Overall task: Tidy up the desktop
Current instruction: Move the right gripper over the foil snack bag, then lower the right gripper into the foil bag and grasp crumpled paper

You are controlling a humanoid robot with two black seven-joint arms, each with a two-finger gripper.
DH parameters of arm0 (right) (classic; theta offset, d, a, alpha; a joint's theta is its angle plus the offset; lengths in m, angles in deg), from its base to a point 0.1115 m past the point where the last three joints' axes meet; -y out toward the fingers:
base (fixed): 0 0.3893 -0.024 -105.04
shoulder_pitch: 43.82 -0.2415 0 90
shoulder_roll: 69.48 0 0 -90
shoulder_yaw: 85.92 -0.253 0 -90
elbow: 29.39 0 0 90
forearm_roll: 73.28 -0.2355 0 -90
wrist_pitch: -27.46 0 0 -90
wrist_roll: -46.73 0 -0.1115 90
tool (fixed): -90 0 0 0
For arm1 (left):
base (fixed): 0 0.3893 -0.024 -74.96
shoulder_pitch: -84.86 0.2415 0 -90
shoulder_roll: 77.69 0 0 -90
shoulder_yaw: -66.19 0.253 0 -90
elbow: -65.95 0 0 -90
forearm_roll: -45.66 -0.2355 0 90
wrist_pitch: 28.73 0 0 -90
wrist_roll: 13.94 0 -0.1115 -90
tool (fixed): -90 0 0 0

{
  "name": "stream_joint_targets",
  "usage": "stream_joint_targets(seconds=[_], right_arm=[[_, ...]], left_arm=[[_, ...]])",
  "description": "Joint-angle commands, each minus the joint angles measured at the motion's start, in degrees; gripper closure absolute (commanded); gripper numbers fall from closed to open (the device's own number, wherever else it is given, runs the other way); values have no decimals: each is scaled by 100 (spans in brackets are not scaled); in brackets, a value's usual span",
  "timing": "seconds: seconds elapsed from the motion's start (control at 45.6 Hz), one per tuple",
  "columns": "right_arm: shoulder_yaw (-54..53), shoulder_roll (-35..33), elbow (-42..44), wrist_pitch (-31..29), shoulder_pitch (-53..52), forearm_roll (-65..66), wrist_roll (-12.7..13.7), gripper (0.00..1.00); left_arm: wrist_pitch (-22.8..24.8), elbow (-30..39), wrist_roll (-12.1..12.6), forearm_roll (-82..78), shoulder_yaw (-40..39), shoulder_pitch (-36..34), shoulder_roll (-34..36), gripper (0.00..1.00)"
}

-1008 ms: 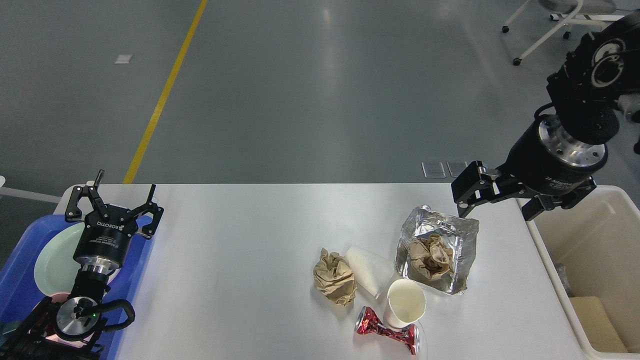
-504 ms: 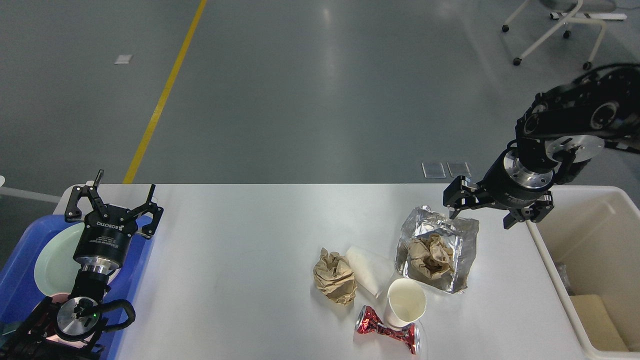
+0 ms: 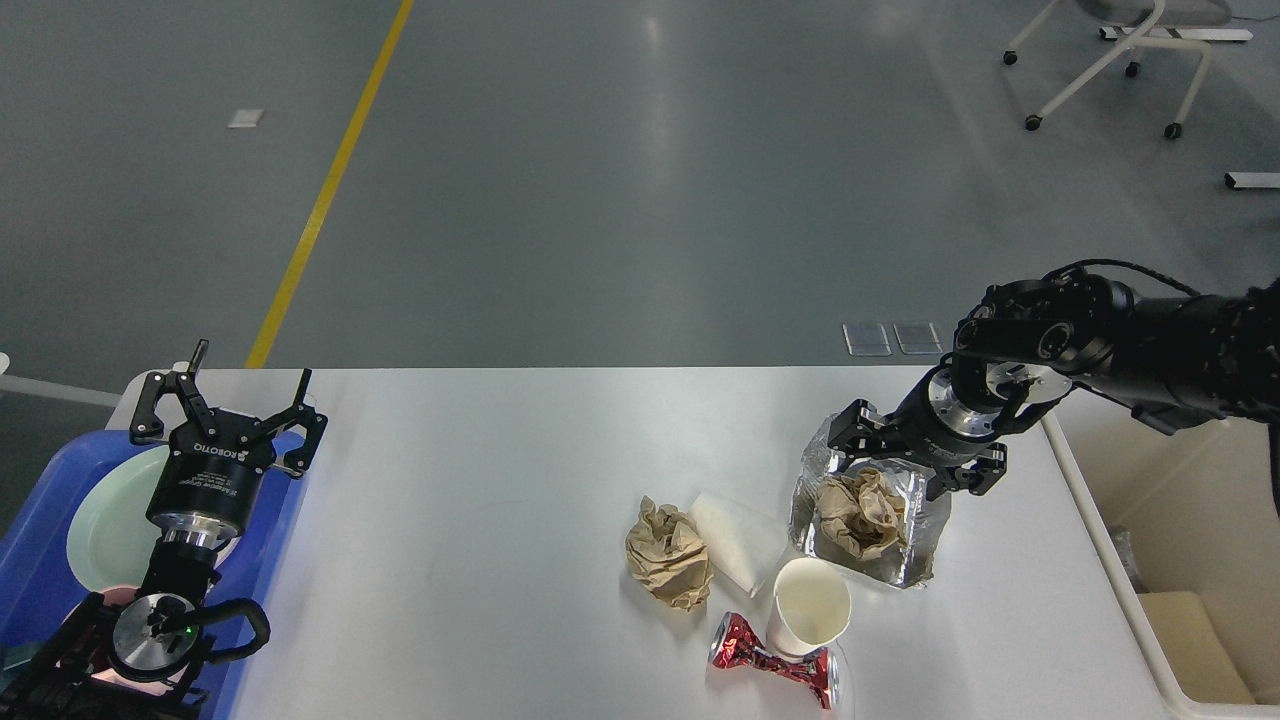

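Two grippers show above the white tabletop (image 3: 480,480), which spans the view between a blue tray (image 3: 40,560) and a cream bin (image 3: 1190,560). Over the tray, the left gripper (image 3: 235,395) has its jaws spread wide, holding nothing. Its counterpart, the right gripper (image 3: 915,455), shows against the far part of a foil container (image 3: 925,540) holding crumpled brown paper (image 3: 860,515), jaws parted; whether they touch the foil cannot be told.

One head view looks forward and down from close above the desktop (image 3: 480,480), with grey floor (image 3: 640,180) beyond it.
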Motion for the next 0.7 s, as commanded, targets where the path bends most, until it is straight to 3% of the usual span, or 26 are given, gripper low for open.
stream_joint_targets(seconds=[0.0,0.351,0.679], right_arm=[[-73,186,414,191,482,-6,-1,0],[-135,556,493,1386,1133,82,-1,0],[-381,600,599,1949,1317,64,-1,0]], left_arm=[[0,0,6,0,0,0,0,4],[0,0,-2,0,0,0,0,4],[0,0,6,0,0,0,0,4]])
